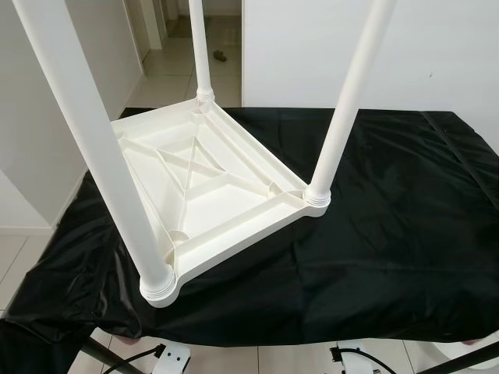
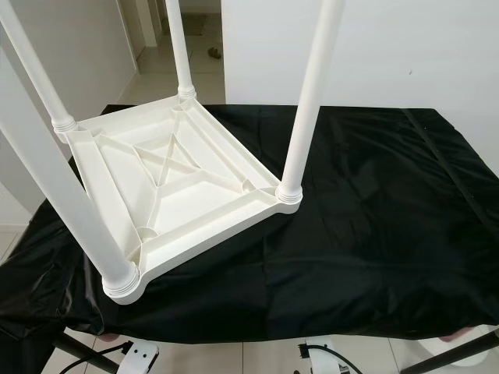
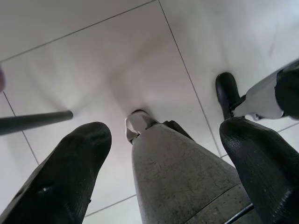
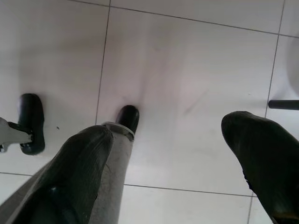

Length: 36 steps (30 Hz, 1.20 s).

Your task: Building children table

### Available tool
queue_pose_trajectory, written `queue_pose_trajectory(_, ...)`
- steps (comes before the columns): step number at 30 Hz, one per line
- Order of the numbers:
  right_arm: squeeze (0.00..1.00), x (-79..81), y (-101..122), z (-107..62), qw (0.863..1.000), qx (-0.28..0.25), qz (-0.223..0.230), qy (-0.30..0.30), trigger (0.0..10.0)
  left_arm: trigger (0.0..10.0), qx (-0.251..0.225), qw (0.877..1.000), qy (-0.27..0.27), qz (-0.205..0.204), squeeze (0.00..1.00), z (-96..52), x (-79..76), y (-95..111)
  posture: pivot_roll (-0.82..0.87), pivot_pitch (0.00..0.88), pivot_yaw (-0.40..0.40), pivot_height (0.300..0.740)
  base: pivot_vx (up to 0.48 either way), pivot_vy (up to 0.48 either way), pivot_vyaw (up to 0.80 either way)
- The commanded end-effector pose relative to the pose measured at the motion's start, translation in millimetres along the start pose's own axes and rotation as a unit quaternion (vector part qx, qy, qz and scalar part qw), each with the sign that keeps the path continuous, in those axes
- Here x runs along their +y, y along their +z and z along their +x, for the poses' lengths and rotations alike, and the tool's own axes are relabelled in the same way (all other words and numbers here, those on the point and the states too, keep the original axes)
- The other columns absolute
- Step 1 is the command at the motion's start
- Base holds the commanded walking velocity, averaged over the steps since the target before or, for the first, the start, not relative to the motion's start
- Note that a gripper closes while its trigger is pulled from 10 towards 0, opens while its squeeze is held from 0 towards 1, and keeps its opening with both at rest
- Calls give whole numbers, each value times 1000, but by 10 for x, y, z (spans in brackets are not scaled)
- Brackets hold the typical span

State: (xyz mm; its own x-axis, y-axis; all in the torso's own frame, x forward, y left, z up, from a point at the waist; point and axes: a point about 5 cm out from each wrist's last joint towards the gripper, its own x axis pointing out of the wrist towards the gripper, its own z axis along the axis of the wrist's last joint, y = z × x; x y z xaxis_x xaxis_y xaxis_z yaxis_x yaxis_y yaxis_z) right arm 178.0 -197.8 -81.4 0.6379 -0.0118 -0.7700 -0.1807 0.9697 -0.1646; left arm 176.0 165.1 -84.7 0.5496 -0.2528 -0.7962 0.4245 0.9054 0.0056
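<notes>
- Left tool (image 3: 163,154) and right tool (image 4: 173,163) hang open and empty over the floor tiles (image 4: 187,70).
- Upside-down white children's table (image 1: 207,183), legs up, sits well above them on the black-covered table (image 1: 390,218).

Glossy white plastic table (image 1: 203,187) on shiny, wrinkled black sheet (image 1: 390,210).

Both grippers (image 3: 166,140) (image 4: 182,154) down, fingers apart

White walls (image 1: 374,54) all round, pale tiled floor (image 1: 168,74) running off through a doorway, black cloth (image 1: 390,234) draped over the bench.
</notes>
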Motion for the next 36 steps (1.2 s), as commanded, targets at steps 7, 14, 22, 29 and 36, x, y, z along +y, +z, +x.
queue_pose_trajectory(7,0,-93,-35,-6,999,15,22,-30,10000,10000,-9,989,148,-12,0,5,172,105,16,0,18,740,0,0,0)
queue_pose_trajectory(14,0,-83,-31,-2,1000,18,10,-21,10000,10000,-3,991,125,-46,0,0,170,66,20,0,16,740,0,0,0)
queue_pose_trajectory(22,0,1,-107,-15,999,36,21,13,10000,10000,22,989,117,-91,0,-79,226,-149,19,0,29,740,0,0,0)
queue_pose_trajectory(29,0,4,-114,-17,999,35,34,1,10000,10000,40,989,117,-80,0,-122,231,-268,-7,0,79,740,0,0,0)
queue_pose_trajectory(36,0,82,-89,-5,999,31,43,7,10000,10000,48,986,126,-94,0,-165,316,-317,-5,0,61,740,0,0,0)
